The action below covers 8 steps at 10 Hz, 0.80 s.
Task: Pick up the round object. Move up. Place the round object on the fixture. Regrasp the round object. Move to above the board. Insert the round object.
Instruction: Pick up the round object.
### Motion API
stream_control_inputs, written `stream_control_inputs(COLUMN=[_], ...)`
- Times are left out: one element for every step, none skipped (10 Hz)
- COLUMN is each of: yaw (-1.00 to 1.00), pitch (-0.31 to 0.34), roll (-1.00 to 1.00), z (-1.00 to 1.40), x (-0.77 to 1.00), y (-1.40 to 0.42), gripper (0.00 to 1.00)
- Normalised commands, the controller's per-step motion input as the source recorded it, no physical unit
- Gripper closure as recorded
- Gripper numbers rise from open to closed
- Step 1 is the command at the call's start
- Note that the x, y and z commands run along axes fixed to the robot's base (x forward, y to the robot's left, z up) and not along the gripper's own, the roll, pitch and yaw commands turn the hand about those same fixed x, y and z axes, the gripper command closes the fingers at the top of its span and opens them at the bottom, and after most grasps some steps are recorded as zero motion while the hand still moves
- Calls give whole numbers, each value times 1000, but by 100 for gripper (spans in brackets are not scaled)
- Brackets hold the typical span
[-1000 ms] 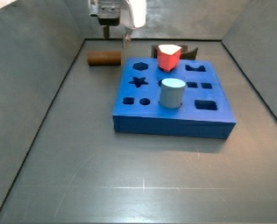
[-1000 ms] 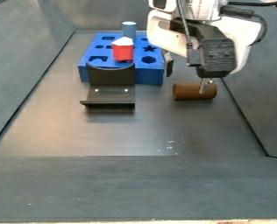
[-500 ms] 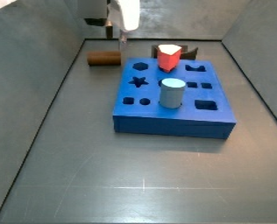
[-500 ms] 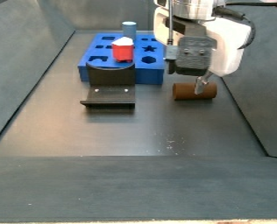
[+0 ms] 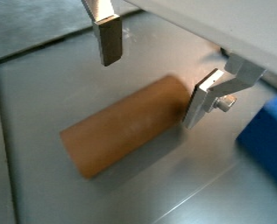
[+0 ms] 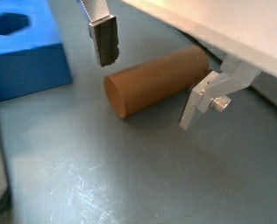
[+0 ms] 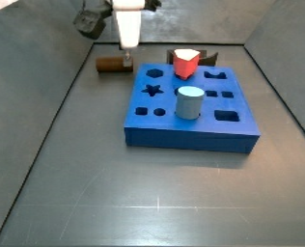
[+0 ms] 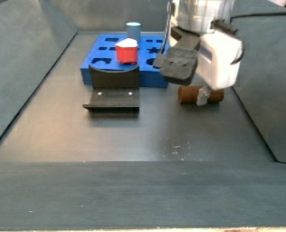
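Observation:
The round object (image 6: 159, 80) is a brown wooden peg lying on its side on the grey floor, also seen in a wrist view (image 5: 124, 129). My gripper (image 6: 152, 74) is open and hangs just above it, with one finger (image 6: 102, 42) on each side and neither touching. In a side view the gripper (image 7: 125, 41) hides part of the round object (image 7: 109, 66), beside the blue board (image 7: 194, 121). The dark fixture (image 8: 113, 96) stands in front of the board (image 8: 107, 60).
A red angular block (image 7: 185, 64) and a pale grey cylinder (image 7: 190, 102) stand in the board's holes. Grey walls enclose the floor; the nearest one (image 8: 261, 100) rises just beyond the peg. The board's corner (image 5: 267, 131) lies close to one finger.
The gripper has turned about its axis and come down over the peg, so that the hand now covers more of it in both side views. The peg has not moved.

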Motion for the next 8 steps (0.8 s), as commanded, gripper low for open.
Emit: stream_control_inputs(yaw=[-669,-649,-637,-497,-446,-451,-380,-314], pitch=[63,94,60,0,0,0,-23,-103], roll=[251,209,9,-63,-477,-611,-586,-649], z=[-311,-223,-154,-143,-211,-209,-229,-263], x=[-191,-51,0,109,277,254,103,0], y=[-160,-220,-183,-160,-29,0,0,3], gripper=[0,0,0,0,0,0,0,0])
